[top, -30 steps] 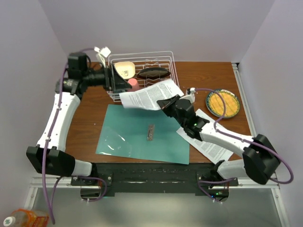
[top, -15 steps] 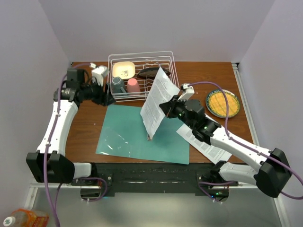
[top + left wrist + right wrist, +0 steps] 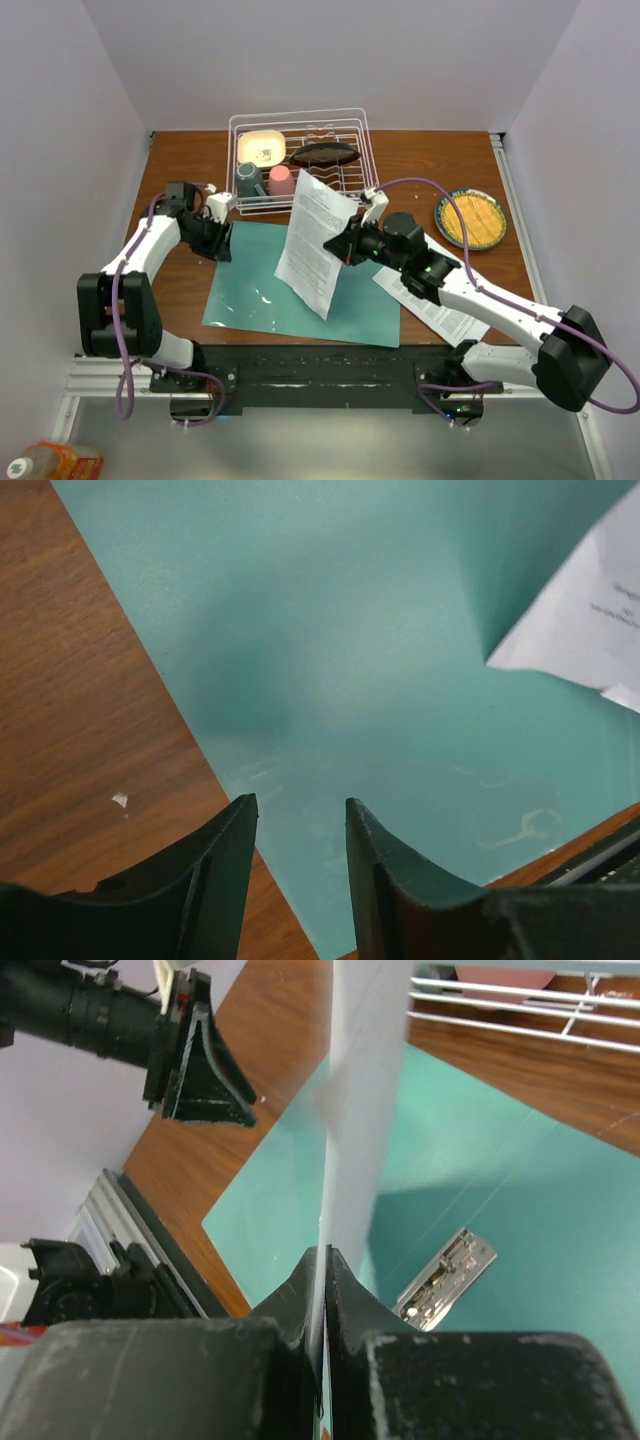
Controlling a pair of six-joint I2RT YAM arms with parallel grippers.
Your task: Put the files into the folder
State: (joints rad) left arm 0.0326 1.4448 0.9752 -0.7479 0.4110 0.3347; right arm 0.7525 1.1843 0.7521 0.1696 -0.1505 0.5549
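A white printed paper sheet [image 3: 315, 240] is being clamped over the flat teal-green folder [image 3: 250, 285] by the right gripper [image 3: 343, 243], near a white wire rack [image 3: 345, 125]; the left gripper [image 3: 298, 820]'s jaws are being held narrowly apart.

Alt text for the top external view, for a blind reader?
The right gripper holds a printed sheet up over the open teal folder on a wooden table. The left gripper hovers at the folder's far-left corner; more sheets lie right of the folder, a dish rack behind it.
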